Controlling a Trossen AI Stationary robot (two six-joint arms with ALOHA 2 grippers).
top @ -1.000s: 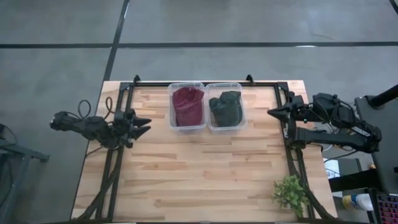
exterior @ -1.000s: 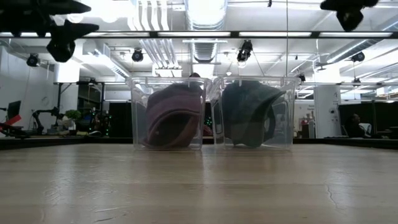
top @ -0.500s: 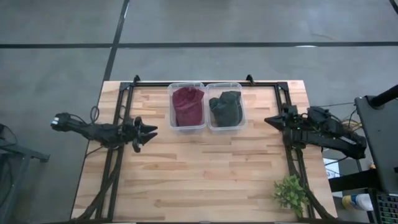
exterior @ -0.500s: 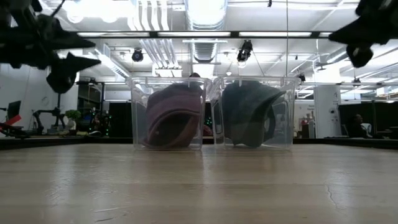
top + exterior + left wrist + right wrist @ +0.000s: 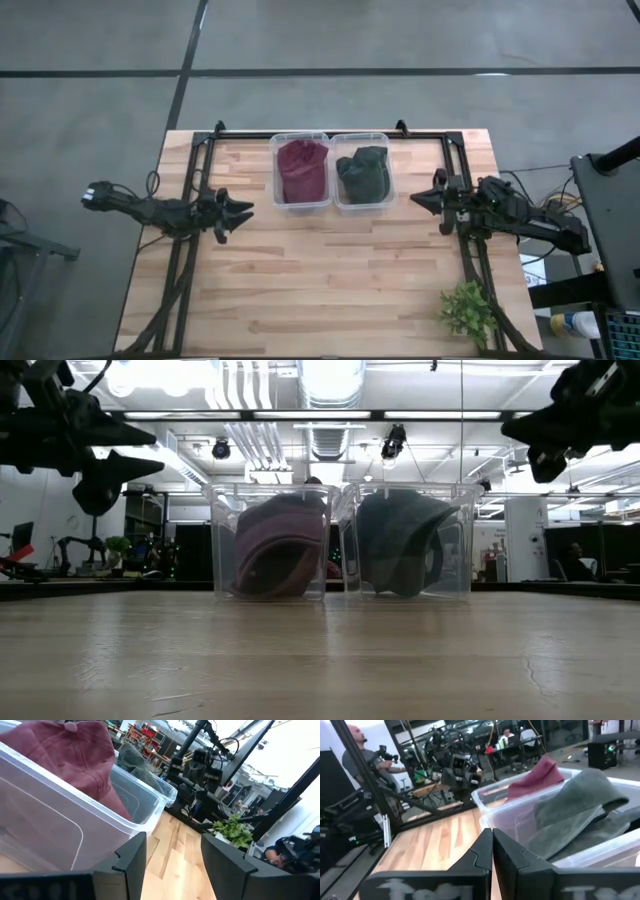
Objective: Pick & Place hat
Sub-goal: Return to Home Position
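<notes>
item: table (image 5: 320, 285), seen from above, at the step of lowering both arms

- left claw (image 5: 238, 212): 1, at the left of the middle of the frame, over the table's left rail, pointed toward the frame's right; its fingers (image 5: 131, 862) stood apart with bare wood between them, nothing held
- right claw (image 5: 420, 198): 1, at the right of the middle, pointed toward the frame's left; its fingers (image 5: 480, 855) were pressed together on nothing
- clear bins: 2, side by side at the upper middle, walls touching or nearly so, long axis running top to bottom of the frame
- left bin (image 5: 274, 172): held the red caps (image 5: 301, 168), heaped; number in the heap could not be told
- right bin (image 5: 391, 178): held dark green caps (image 5: 362, 172), likewise heaped and uncounted
- plant (image 5: 467, 312): 1, lower right corner

bearing: the red caps lay up and to the right of the left claw, which was the nearer to them; both bins sat between the two claws, each claw well apart from its bin. judged: no cap lay loose on the wood, so either arm could likely pull away outward without crossing a bin
</notes>
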